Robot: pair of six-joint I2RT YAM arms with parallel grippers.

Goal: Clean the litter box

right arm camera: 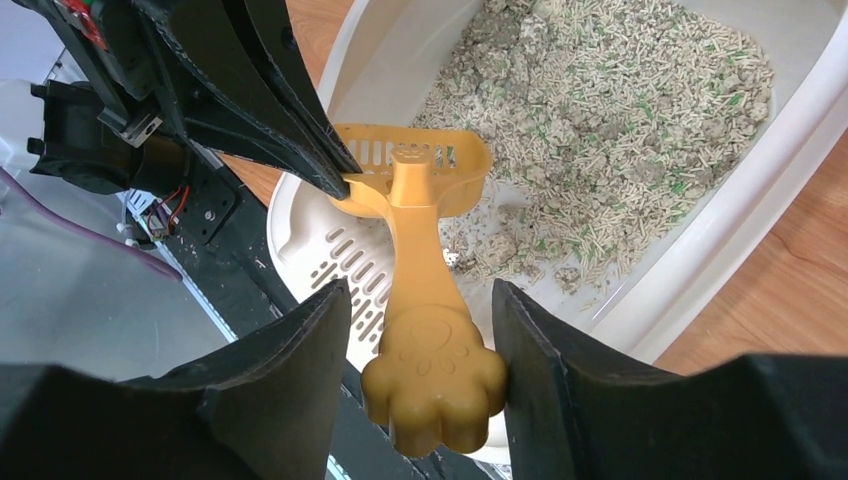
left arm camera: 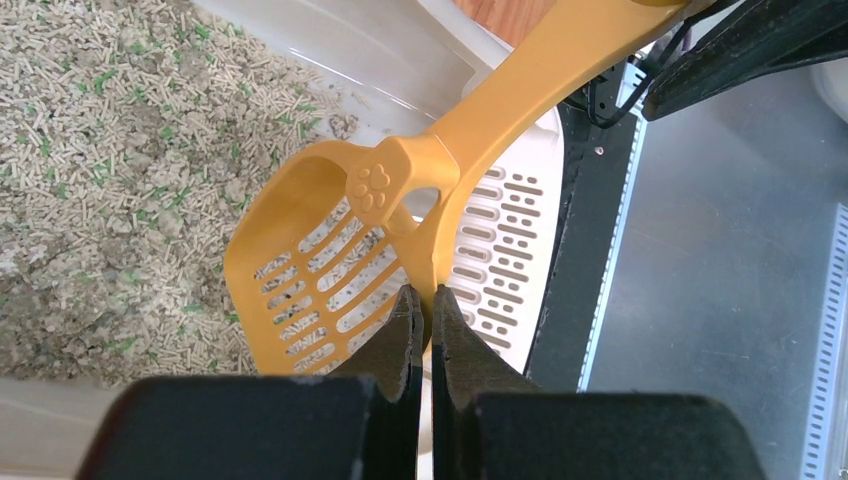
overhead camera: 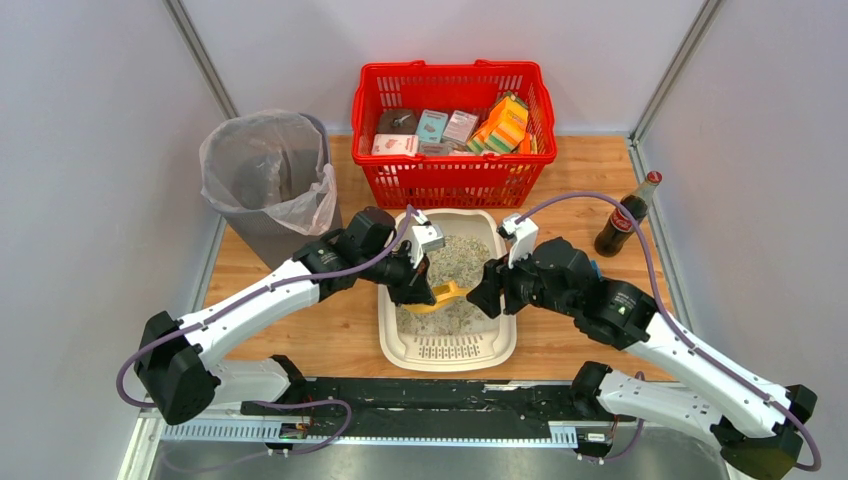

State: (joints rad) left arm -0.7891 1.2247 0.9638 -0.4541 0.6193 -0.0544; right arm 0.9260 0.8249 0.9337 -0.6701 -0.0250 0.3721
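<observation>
At far left on the wooden worktop (overhead camera: 340, 330) stands a grey bin (overhead camera: 240, 225) lined with a clear bag. The left end effector (left arm camera: 422, 305) is pinched nearly closed on the side rim of a yellow slotted scoop (left arm camera: 400, 180), which bears an embossed paw print. The litter box (overhead camera: 503, 345) sits mid-worktop between the arms, just in front of a red mesh basket (overhead camera: 450, 180) of small cartons whose print is too small to read. It is cream-white with rounded corners, a slotted grate (left arm camera: 510, 230) at its near end, and beige pellets (left arm camera: 110, 150) flecked green with grey clumps. The right end effector (right arm camera: 420, 290) is spread wide, straddling the scoop's paw-shaped handle end. At far right stands a dark cola bottle (overhead camera: 622, 218); its red label is unreadable.
</observation>
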